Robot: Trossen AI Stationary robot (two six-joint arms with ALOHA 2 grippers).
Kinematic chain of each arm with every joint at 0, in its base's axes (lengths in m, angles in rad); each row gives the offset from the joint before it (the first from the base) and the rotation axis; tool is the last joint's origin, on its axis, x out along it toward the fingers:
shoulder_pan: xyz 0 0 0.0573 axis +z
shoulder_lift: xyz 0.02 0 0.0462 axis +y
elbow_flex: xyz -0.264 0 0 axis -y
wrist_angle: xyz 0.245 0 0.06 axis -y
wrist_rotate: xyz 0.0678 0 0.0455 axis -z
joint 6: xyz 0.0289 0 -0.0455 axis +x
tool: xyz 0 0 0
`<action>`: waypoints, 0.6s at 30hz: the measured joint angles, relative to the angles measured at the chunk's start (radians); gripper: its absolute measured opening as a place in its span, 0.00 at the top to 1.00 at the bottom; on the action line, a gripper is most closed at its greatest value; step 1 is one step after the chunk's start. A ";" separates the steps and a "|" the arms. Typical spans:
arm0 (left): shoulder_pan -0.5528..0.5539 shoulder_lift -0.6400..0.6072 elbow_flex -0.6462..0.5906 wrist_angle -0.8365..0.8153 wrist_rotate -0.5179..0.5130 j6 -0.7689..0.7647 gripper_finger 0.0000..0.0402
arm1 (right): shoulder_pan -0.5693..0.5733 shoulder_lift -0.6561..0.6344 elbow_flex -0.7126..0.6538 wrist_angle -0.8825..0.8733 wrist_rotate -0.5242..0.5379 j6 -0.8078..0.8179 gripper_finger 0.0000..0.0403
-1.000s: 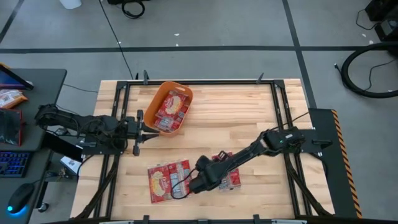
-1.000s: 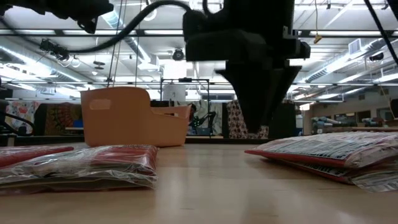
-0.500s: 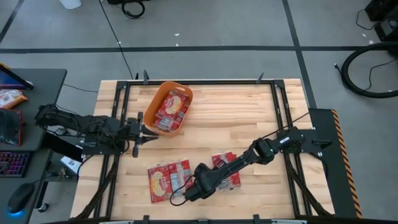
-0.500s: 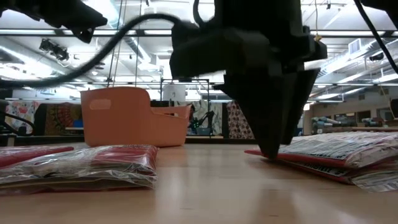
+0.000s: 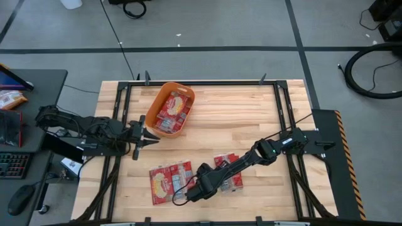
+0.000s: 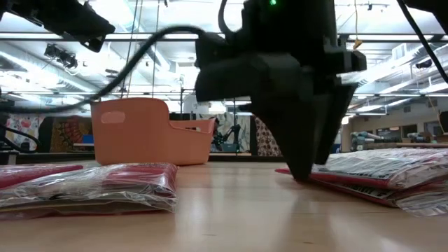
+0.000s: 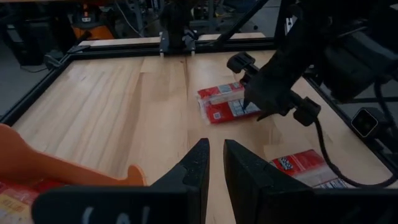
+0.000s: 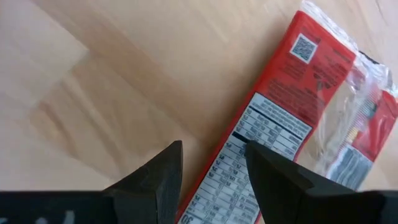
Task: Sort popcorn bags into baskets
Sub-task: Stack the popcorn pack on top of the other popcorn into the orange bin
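Observation:
The orange basket (image 5: 169, 108) stands at the table's far left with several red popcorn bags (image 5: 173, 107) inside. More bags lie flat on the wood in two groups, one near-left (image 5: 167, 180) and one near the middle (image 5: 231, 174). My right gripper (image 8: 211, 180) is open and down at the table beside the middle group (image 6: 378, 173). It straddles a long edge of a red bag (image 8: 280, 124), with one finger over bare wood and one over the bag. Whether it touches the bag does not show. My left gripper (image 7: 216, 165) hovers beside the basket's near end, open by a narrow gap.
The basket (image 6: 140, 133) stands behind the near-left bags (image 6: 91, 185) in the low view. Bare wood lies between the two bag groups and across the table's right half. A black frame rail (image 5: 201, 82) runs around the table. A desk with a keyboard (image 5: 12, 164) sits off the left side.
My right gripper has come down toward the table and moved a little toward the near-left, until its fingertips reach the edge of the middle bags. My left gripper has drifted slightly toward the near edge. The bags have not moved.

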 joint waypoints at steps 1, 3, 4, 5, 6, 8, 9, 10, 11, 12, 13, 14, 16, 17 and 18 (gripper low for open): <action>0.000 0.000 0.000 -0.001 0.000 0.000 0.87 | 0.000 0.000 -0.011 0.002 0.001 -0.004 0.55; 0.000 0.000 0.000 -0.001 0.000 0.000 0.87 | 0.000 0.000 -0.031 0.001 0.001 -0.009 0.55; 0.000 0.000 0.000 -0.002 0.000 0.000 0.87 | 0.000 0.000 -0.043 0.001 0.001 -0.012 0.55; 0.000 0.000 0.000 -0.002 0.000 0.000 0.87 | 0.000 -0.001 -0.054 0.005 0.001 -0.017 0.55; 0.000 0.000 0.000 -0.002 0.000 0.000 0.87 | 0.000 -0.004 -0.064 0.005 -0.001 -0.022 0.55; 0.000 0.000 0.000 -0.005 0.000 0.000 0.87 | 0.000 -0.008 -0.080 0.010 -0.006 -0.041 0.55; 0.000 0.000 0.000 -0.004 0.000 0.000 0.87 | 0.000 -0.008 -0.085 0.011 -0.005 -0.050 0.56; 0.000 0.000 0.000 -0.004 0.000 0.000 0.87 | 0.000 -0.008 -0.087 0.011 -0.005 -0.061 0.56; 0.000 0.000 0.000 -0.004 0.000 0.000 0.87 | 0.000 -0.008 -0.088 0.012 -0.004 -0.075 0.58; 0.000 0.000 0.000 -0.004 0.000 0.000 0.87 | 0.000 -0.008 -0.088 0.012 -0.004 -0.092 0.59; 0.000 0.000 0.000 -0.004 0.000 0.000 0.87 | 0.000 -0.007 -0.088 0.013 -0.004 -0.109 0.61; 0.000 0.000 0.000 -0.004 0.000 0.000 0.87 | 0.000 -0.007 -0.088 0.012 -0.004 -0.126 0.64; 0.000 0.000 0.000 -0.004 0.000 0.000 0.87 | 0.000 -0.005 -0.089 0.011 -0.006 -0.164 0.71; 0.000 0.000 0.000 -0.005 0.000 0.000 0.87 | 0.000 -0.004 -0.090 0.010 -0.010 -0.182 0.75; 0.000 0.000 0.000 -0.005 0.000 0.000 0.87 | 0.000 -0.004 -0.091 0.007 -0.017 -0.202 0.79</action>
